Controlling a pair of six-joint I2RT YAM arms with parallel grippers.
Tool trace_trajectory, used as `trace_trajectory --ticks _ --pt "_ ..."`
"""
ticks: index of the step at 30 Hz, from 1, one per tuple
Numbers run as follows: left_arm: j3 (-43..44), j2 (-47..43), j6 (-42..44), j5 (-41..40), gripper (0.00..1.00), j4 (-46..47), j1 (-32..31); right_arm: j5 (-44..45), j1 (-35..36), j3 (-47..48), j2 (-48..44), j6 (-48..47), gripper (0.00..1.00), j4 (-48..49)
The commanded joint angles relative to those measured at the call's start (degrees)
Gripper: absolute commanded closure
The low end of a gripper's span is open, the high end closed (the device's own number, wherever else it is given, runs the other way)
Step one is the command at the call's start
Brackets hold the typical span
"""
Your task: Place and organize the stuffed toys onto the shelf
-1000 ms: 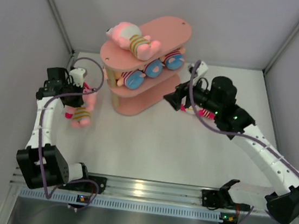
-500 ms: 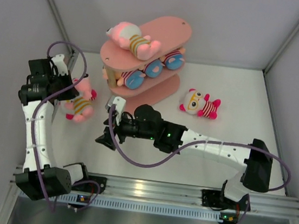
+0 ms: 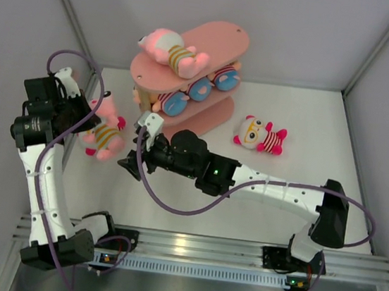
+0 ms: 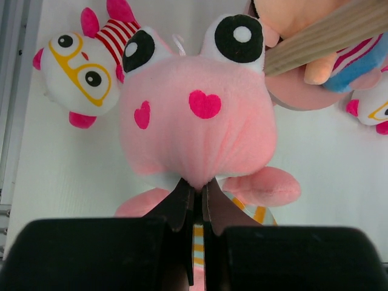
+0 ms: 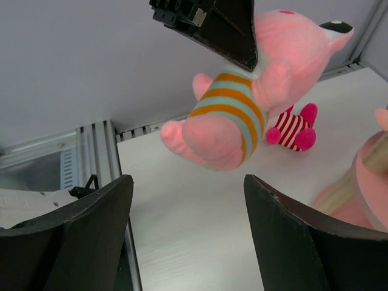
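My left gripper [image 3: 86, 119] is shut on a pink stuffed toy [image 3: 105, 134] with orange and teal stripes. It pinches the toy at the neck [image 4: 195, 188] and holds it off the table, left of the pink shelf [image 3: 222, 35]. My right gripper [image 3: 127, 164] is open and faces that toy from the right, a little short of it; in its wrist view the hanging toy [image 5: 233, 115] is above and beyond the fingertips [image 5: 97, 206]. One toy [image 3: 171, 49] lies on the shelf's top board. Three more [image 3: 200, 89] sit on the middle board. A white, red-striped toy [image 3: 259, 136] lies on the table at the right.
Another red-and-white striped toy [image 5: 294, 130] lies on the table behind the held one, near the left wall; its white face with yellow glasses [image 4: 73, 70] shows in the left wrist view. A wooden shelf post [image 4: 327, 30] is close by. The metal rail [image 3: 189, 248] runs along the near edge.
The right arm has swung from the toy right of the shelf across to the left, its gripper now facing the held toy. The left arm has lifted the pink toy higher.
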Motion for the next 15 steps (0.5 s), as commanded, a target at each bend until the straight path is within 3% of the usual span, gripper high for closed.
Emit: trace_trajectory --ticks 1,13,14,15 --pt "1.9 -0.1 -2.8 2.0 1.00 -1.0 0.3 2.3 1.2 3.7 1.3 0.2 0.26 2.4" --pt "2.0 -1.0 -4.0 6.0 1.00 -1.1 0.3 14.1 0.2 18.4 15.5 5.1 0.28 -4.9" --pt "2.2 -1.0 -3.7 5.9 1.00 -1.0 0.3 14.5 -0.1 19.8 16.5 5.6 0.29 -6.7" --pt "2.4 -1.0 -3.6 5.9 1.00 -1.1 0.3 14.1 -0.5 19.9 16.7 6.4 0.38 -7.4"
